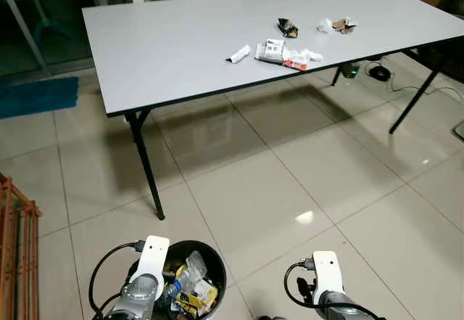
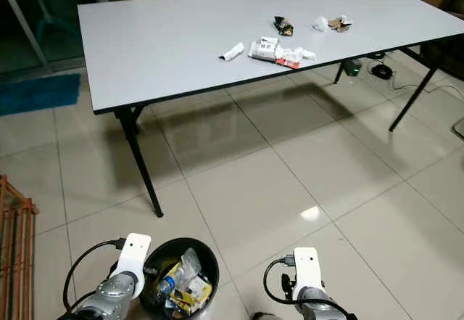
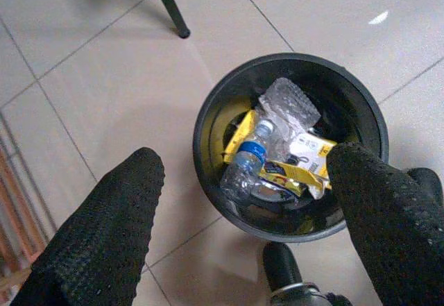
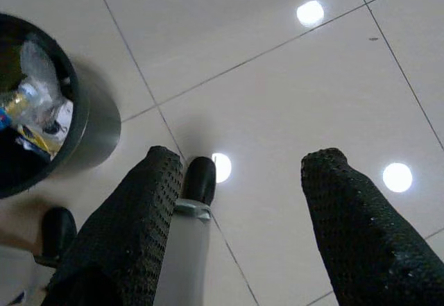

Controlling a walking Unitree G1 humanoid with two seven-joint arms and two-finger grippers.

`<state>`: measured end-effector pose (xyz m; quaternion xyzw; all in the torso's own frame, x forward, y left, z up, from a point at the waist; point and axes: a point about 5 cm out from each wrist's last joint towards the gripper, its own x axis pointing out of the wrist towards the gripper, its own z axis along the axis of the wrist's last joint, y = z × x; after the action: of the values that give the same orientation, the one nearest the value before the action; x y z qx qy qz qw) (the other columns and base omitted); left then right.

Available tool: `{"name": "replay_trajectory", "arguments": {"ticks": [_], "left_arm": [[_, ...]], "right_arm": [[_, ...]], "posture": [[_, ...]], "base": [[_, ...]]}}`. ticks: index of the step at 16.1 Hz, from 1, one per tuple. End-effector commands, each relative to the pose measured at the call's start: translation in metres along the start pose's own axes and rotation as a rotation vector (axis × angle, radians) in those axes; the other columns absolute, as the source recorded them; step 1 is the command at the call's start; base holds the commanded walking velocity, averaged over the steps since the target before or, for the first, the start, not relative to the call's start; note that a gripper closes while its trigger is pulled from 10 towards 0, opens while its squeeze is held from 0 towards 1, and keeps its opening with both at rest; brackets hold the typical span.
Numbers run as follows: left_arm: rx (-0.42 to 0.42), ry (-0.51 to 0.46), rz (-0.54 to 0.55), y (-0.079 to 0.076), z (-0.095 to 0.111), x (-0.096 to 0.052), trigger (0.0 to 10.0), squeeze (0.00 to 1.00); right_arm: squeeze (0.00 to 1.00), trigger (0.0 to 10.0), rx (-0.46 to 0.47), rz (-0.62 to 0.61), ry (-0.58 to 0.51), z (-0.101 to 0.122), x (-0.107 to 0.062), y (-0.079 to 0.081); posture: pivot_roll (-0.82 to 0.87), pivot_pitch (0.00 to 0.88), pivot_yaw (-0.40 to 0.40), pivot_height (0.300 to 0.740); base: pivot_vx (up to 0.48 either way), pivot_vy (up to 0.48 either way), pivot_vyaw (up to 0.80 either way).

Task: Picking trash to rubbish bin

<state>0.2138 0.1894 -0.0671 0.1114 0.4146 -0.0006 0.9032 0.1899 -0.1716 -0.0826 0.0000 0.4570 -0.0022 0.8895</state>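
Observation:
A black round rubbish bin stands on the tiled floor at my feet, holding a plastic bottle, clear wrap and yellow packets. My left gripper hangs open right above the bin with nothing between its fingers. My right gripper hangs open over bare floor to the right of the bin. On the grey folding table ahead lie a white wrapper, a heap of packets, a dark wrapper and crumpled paper.
The table's black legs stand under its ends. An orange rack is at my left. A blue mat lies far left. Cables and a charger sit under the table's right end. Glossy tiles stretch open in between.

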Motion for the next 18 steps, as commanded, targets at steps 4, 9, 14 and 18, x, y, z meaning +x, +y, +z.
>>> {"name": "replay_trajectory", "arguments": {"ticks": [4,9,14,18], "left_arm": [[0.008,0.007,-0.001,-0.0019,0.0008,0.0004,10.0,0.0],[0.0,0.008,0.006,-0.0009,0.0017,0.0006,10.0,0.0],[-0.016,0.013,0.01,-0.0017,-0.0007,0.0001,10.0,0.0],[-0.017,0.016,0.011,-0.0012,-0.0023,-0.0002,10.0,0.0]], "right_arm": [[0.0,10.0,0.027,-0.023,0.017,-0.0042,-0.0008,-0.0046],[0.0,10.0,0.005,-0.022,0.007,-0.0015,-0.0005,-0.0047],[0.0,10.0,0.006,-0.023,0.011,-0.0018,-0.0006,-0.0058],[0.0,10.0,0.001,-0.018,0.013,-0.0018,-0.0005,-0.005]], "posture": [[0.0,0.0,-0.003,0.74],[0.01,0.0,-0.01,0.74],[0.01,0.013,-0.022,0.74],[0.01,0.023,-0.02,0.74]], "base": [[0.0,-0.254,0.0],[0.0,-0.147,0.48],[0.0,0.0,0.32],[0.0,0.0,0.0]]}}
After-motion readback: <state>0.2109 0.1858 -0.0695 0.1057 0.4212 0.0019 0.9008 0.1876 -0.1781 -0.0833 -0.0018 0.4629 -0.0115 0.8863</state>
